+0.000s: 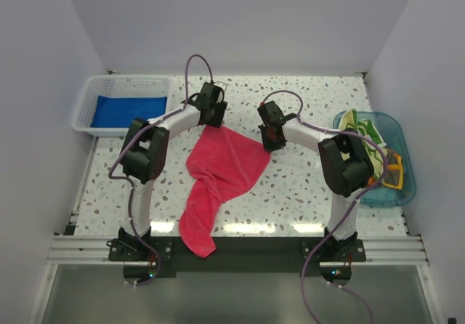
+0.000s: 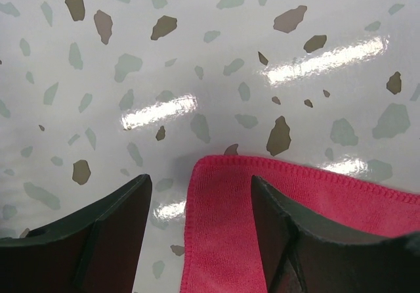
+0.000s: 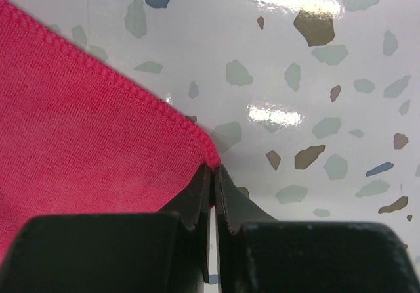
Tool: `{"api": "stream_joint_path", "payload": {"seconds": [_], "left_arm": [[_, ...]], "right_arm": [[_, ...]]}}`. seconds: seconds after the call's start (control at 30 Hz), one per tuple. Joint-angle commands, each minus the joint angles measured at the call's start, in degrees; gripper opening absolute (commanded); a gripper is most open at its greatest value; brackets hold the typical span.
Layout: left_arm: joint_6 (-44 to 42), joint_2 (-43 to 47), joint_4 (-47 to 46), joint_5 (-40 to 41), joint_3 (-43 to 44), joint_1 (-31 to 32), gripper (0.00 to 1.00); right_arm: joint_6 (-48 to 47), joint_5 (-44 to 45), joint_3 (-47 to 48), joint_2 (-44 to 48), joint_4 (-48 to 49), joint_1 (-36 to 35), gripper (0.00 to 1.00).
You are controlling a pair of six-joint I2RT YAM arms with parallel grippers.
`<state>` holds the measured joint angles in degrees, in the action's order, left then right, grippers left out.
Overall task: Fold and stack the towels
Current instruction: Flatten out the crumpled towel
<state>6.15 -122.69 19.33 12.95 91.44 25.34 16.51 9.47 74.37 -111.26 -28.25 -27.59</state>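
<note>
A pink towel (image 1: 221, 165) lies on the speckled table, its upper part spread flat and its lower part twisted into a tail reaching the near edge. My left gripper (image 1: 213, 118) hovers open over the towel's far left corner (image 2: 220, 201), which lies between the fingers (image 2: 118, 227). At the towel's right corner (image 3: 98, 155), my right gripper (image 1: 270, 144) is shut, its tips pinching the hem. A blue towel (image 1: 128, 110) lies in the white basket. A green-and-yellow towel (image 1: 361, 131) and a dark one with orange trim (image 1: 392, 171) sit in the blue tub.
The white slotted basket (image 1: 93, 95) stands at the back left. The clear blue tub (image 1: 402, 189) sits at the right edge. White walls close in the table on three sides.
</note>
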Motion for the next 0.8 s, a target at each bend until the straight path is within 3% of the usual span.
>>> {"api": "stream_joint_path", "payload": {"seconds": [0.0, 0.47, 0.77], "left_arm": [[-0.88, -0.97, -1.84, -1.61, 2.17, -0.56, 0.66], [0.53, -5.01, -1.49, -0.82, 2.08, -0.91, 0.49], [1.75, -6.85, 3.07, -4.51, 0.41, -3.19, 0.47]], "right_arm": [[-1.39, 1.16, -2.12, -2.29, -0.49, 0.35, 0.0], [-2.27, 1.6, -3.79, -0.98, -0.49, 0.44, 0.0], [-3.42, 2.12, -4.14, -0.45, -0.84, 0.35, 0.0]]}}
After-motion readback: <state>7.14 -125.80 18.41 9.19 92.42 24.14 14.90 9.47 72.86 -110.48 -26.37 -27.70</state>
